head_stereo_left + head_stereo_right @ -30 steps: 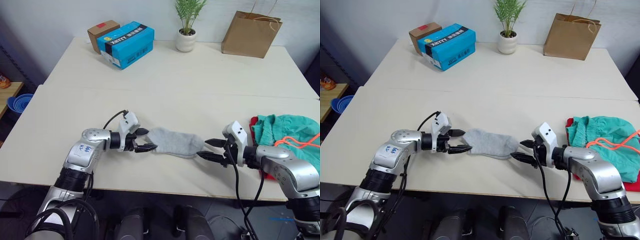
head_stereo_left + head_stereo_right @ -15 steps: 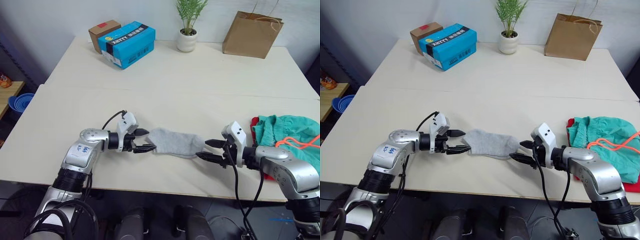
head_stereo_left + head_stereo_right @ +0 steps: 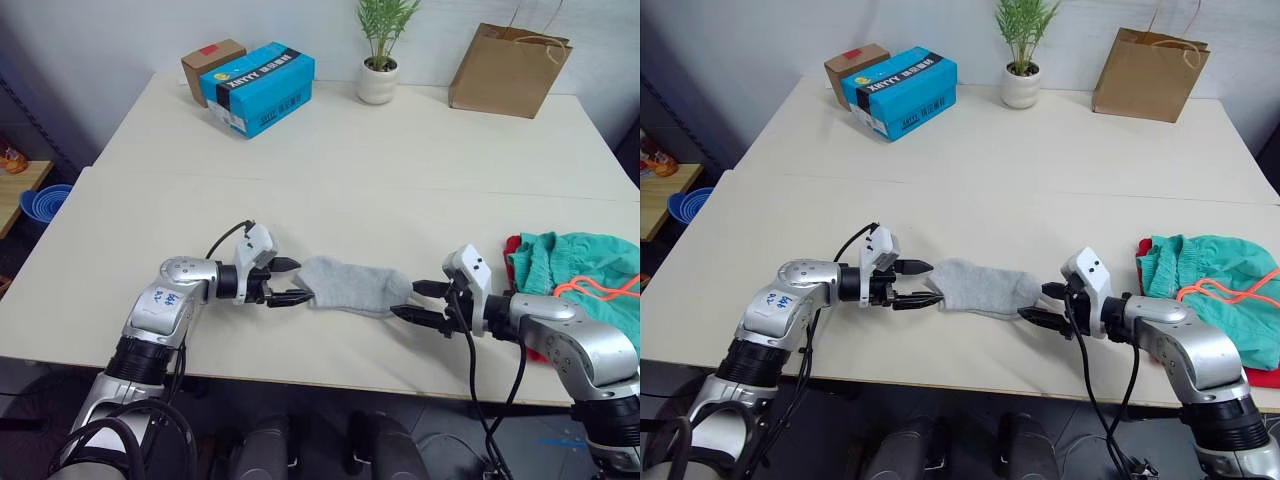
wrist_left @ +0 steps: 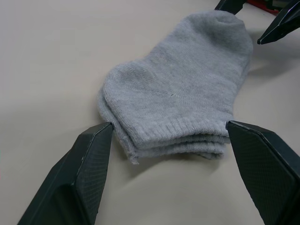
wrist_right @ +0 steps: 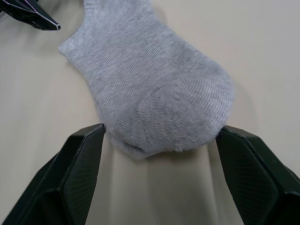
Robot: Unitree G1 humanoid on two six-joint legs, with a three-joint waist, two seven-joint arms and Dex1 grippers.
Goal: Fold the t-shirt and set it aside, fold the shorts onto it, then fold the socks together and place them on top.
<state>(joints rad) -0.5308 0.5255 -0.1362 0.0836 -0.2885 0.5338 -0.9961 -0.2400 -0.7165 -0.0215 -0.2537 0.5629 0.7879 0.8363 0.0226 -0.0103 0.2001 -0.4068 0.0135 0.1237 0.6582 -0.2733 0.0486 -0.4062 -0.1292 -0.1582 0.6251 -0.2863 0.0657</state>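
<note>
Two grey socks (image 3: 350, 286) lie stacked one on the other, flat on the cream table (image 3: 330, 170), near its front edge between my two grippers. One red t-shirt (image 3: 512, 248) and one pair of teal shorts (image 3: 585, 265) with an orange drawstring (image 3: 598, 288) form a single pile at my right, the shorts on top, only a red edge showing. My left gripper (image 3: 288, 281) is spread wide at the cuff end of the socks, one finger on either side of the cuff, grasping nothing; in the left wrist view the fingers (image 4: 89, 164) stand apart from the fabric edge or just at it. My right gripper (image 3: 419, 301) is likewise spread wide around the toe end, holding nothing, its fingers (image 5: 79, 164) flanking the rounded toe. At the far side of the table stand one brown cardboard box (image 3: 211, 64), one blue box (image 3: 260, 86), one potted plant (image 3: 379, 52) and one paper bag (image 3: 508, 70), all well apart from the socks.
</note>
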